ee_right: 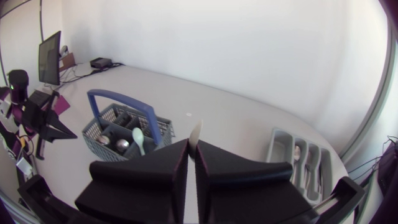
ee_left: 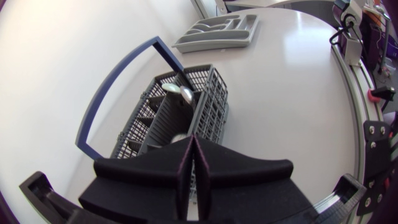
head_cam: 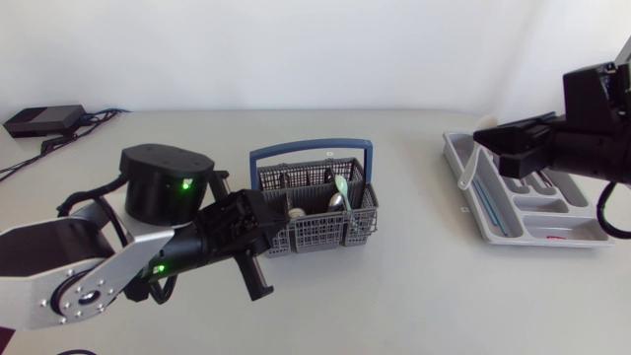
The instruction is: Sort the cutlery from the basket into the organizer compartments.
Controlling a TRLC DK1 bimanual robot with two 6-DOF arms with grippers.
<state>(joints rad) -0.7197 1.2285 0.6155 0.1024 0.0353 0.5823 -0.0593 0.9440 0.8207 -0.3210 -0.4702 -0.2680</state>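
One slim white plastic utensil [head_cam: 469, 170] is hanging pinched in my right claw [head_cam: 483, 138], right over the near rim of the grey plastic compartment organizer [head_cam: 532, 240] beneath it; released here, it risks tipping outside; my left claw [ee_left: 191, 149] is hovering pressed shut, empty, beside the grey mesh basket with a blue handle [head_cam: 315, 235].

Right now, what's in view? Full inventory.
basket: one, grey mesh with blue handle, table centre
cutlery: several pieces, metal plus one pale spoon, standing in the basket; exact count unclear
organizer: one, grey, table's right side, some pieces already in it
white utensil: one, white, over the organizer's basket-side end
black box: one, black, far left of table, cables attached
left end effector: black, shut, empty, beside the basket
right end effector: black, shut on the white utensil, above the organizer
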